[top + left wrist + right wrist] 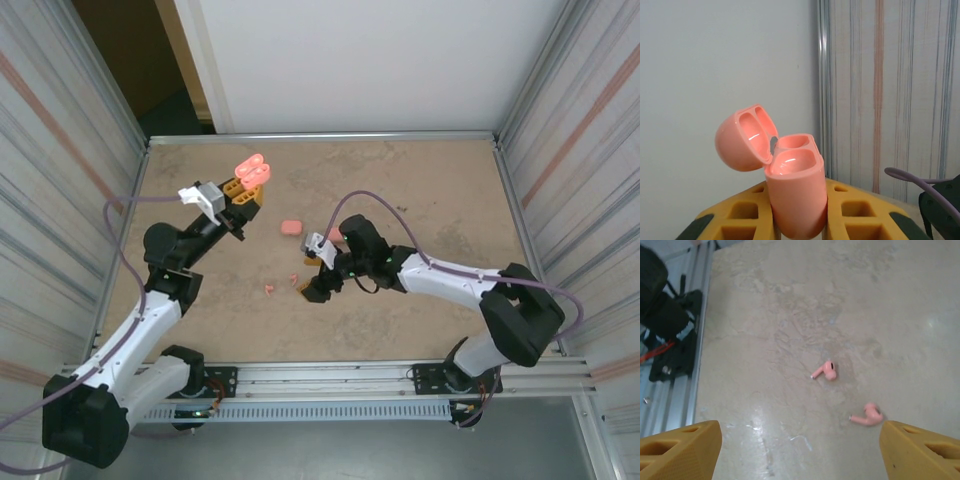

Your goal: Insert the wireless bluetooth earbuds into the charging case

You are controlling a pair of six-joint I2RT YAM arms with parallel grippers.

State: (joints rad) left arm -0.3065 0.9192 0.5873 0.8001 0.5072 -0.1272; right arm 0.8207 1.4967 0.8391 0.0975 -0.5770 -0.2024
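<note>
My left gripper (243, 193) is raised over the far left of the table, shut on the lower half of a pink charging case (251, 172). In the left wrist view the charging case (796, 192) stands upright between the yellow fingers (742, 215), its lid (742, 142) hinged open and both wells empty. Two salmon-pink earbuds (269, 289) (296, 281) lie on the table near the middle. My right gripper (312, 284) hovers low over them, open. In the right wrist view one earbud (825, 371) lies ahead and the other earbud (867, 415) sits just inside the right finger (920, 450), with nothing gripped.
A closed pink case (291, 228) lies on the table between the arms, and another pink item (334, 234) sits beside the right wrist. The metal rail (695, 340) runs along the near table edge. Striped walls enclose both sides.
</note>
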